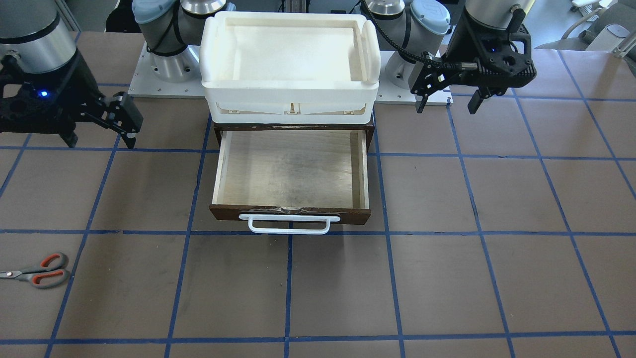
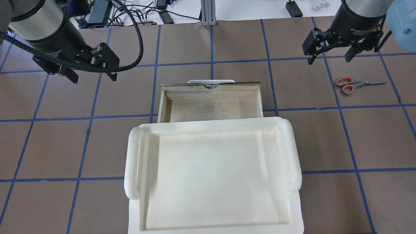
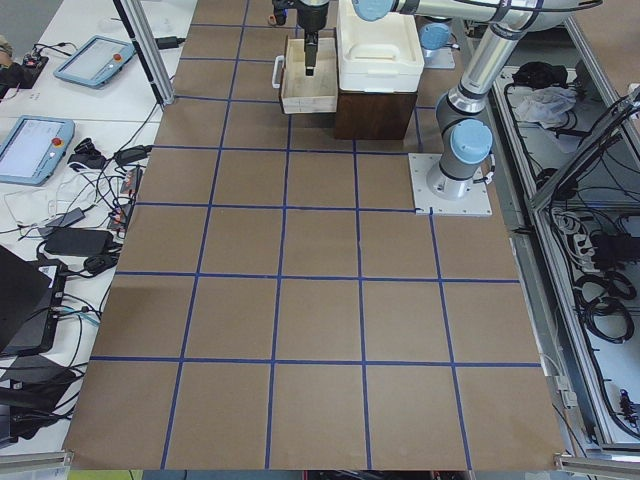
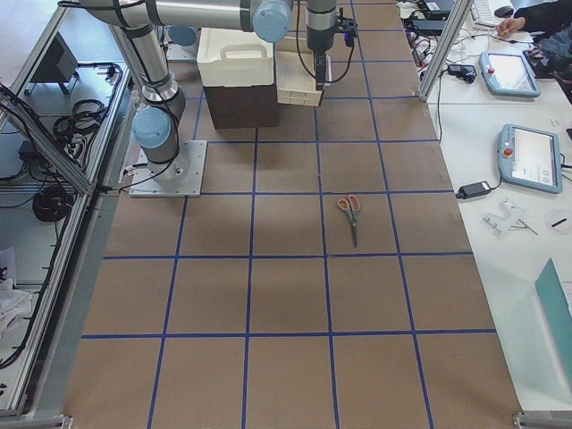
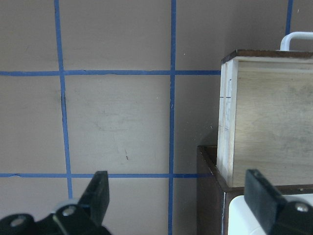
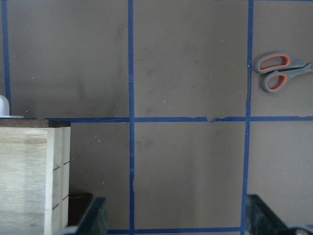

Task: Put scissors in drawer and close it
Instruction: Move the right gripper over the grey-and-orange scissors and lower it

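Scissors (image 2: 359, 83) — grey handles, orange-red loops, blades seemingly closed — lying flat.

We look over a wide table (image 3: 320, 320) covered in matte brown sheeting, which blue tape lines (image 1: 288, 283) divide into large squares. Along the operators' side runs a white bench (image 3: 125, 115) with two blue-framed handheld screens (image 3: 95, 62), a tangle of black cables and power bricks (image 3: 85, 240), and a dark laptop (image 3: 25, 310) at its near end. A silver aluminium post (image 3: 150, 50) rises at the table's edge beside the bench. On the opposite side, past the table, a metal-framed bay holds coiled black cables (image 3: 600, 290) and a crumpled pale cloth (image 3: 550, 105). The light is even and soft, and shadows are faint.
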Robot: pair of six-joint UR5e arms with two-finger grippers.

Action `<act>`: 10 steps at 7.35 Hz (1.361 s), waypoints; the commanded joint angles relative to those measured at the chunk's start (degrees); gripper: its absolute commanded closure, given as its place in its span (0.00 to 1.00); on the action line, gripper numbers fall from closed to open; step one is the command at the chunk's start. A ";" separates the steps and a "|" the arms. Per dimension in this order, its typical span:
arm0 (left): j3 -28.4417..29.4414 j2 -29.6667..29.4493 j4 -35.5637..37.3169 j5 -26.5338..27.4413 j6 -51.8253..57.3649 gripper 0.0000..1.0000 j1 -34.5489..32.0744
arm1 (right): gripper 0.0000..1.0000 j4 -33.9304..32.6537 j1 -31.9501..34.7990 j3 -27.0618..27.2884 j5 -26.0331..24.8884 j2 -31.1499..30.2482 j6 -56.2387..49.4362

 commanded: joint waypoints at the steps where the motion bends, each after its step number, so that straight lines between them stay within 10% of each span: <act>1: -0.01 0.00 0.00 0.00 0.00 0.00 0.00 | 0.00 -0.70 -3.97 0.00 -0.04 2.19 -16.65; 7: -0.01 0.09 0.00 0.08 0.00 0.00 0.00 | 0.00 -4.01 -16.17 -0.09 0.49 10.72 -73.16; 10: -0.01 0.18 0.00 0.08 0.00 0.00 0.00 | 0.00 -10.18 -17.24 -0.09 0.22 16.86 -82.39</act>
